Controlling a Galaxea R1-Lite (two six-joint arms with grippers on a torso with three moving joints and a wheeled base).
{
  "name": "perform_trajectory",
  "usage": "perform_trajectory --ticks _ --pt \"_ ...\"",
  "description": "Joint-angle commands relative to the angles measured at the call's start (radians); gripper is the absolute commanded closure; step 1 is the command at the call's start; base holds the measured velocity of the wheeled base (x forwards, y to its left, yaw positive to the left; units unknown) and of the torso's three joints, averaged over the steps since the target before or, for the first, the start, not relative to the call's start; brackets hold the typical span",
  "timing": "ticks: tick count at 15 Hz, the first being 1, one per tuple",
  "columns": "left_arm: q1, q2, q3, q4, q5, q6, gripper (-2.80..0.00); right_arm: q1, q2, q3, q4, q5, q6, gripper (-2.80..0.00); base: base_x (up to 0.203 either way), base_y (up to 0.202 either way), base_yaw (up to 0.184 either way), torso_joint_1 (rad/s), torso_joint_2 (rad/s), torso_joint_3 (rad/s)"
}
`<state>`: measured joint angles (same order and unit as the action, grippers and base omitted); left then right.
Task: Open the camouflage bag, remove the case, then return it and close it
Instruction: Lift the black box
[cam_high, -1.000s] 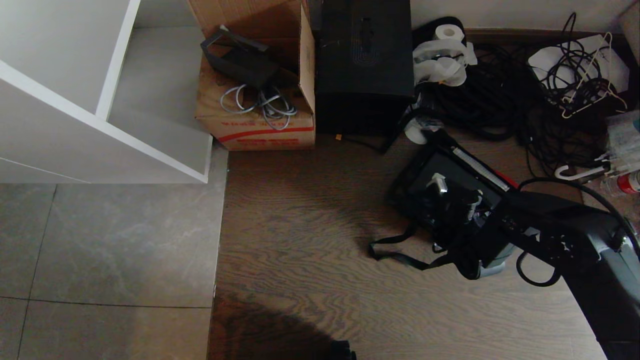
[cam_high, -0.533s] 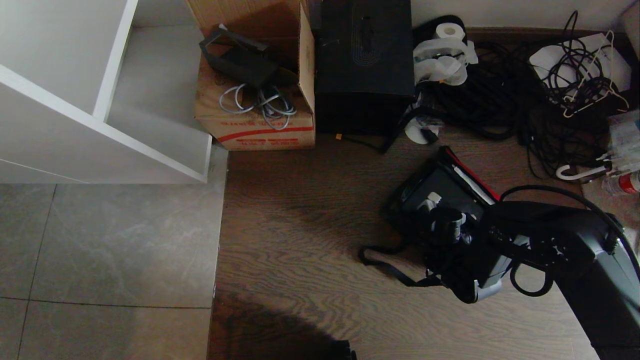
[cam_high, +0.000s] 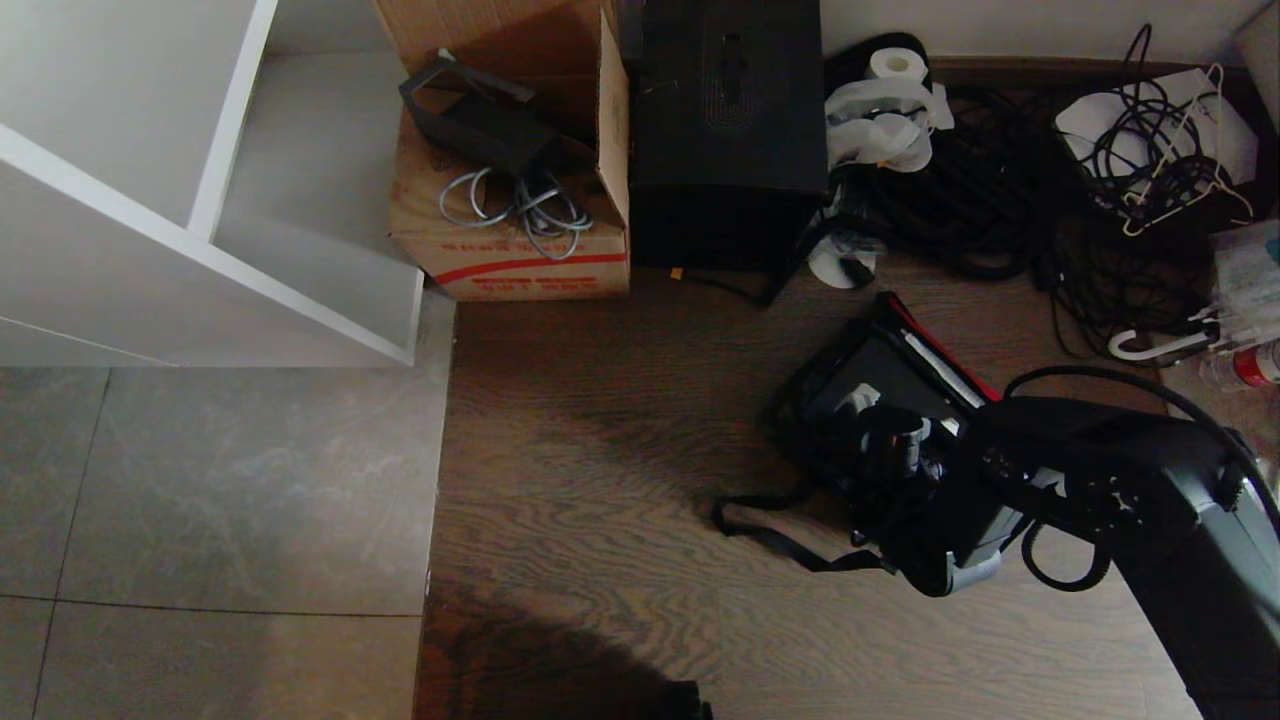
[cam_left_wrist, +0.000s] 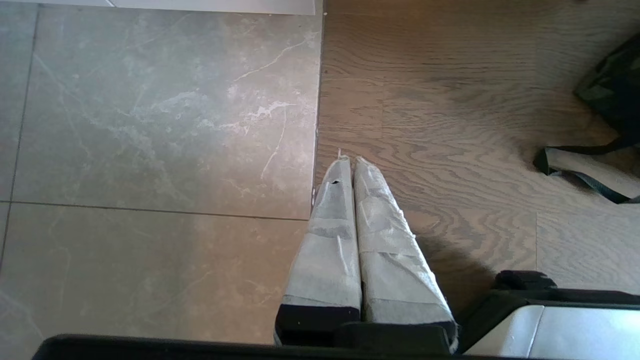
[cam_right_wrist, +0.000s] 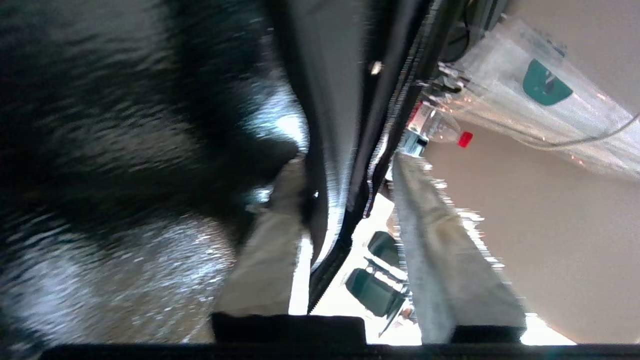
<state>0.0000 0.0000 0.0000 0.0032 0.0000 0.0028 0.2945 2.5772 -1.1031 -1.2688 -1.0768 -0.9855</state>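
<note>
Wood flooring carries the camouflage bag (cam_high: 850, 390) at right, lid raised. Right gripper (cam_right_wrist: 345, 180) stands partly open, its fingers (cam_right_wrist: 440, 250) straddling the bag's zippered edge. Left gripper (cam_left_wrist: 354, 165) hangs closed, empty.

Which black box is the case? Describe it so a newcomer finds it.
On the wooden floor, right of the cardboard box, lies the open camouflage bag with red lining. The case sits inside it, under the right gripper. Unlike the taller black box by the wall, it is in the bag.
</note>
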Motion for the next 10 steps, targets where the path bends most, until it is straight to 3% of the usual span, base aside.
perform_trajectory --ticks 1,10 --pt "0.0 0.002 0.0 0.0 0.0 0.0 0.0 -0.027 -0.036 -0.028 -0.004 0.0 -0.006 -2.8 0.0 0.0 0.0 0.0 0.0 0.0" --pt "0.0 0.001 0.0 0.0 0.0 0.0 0.0 -0.179 -0.073 -0.231 0.275 0.001 -0.002 -2.8 0.0 0.0 0.0 0.0 0.0 0.0"
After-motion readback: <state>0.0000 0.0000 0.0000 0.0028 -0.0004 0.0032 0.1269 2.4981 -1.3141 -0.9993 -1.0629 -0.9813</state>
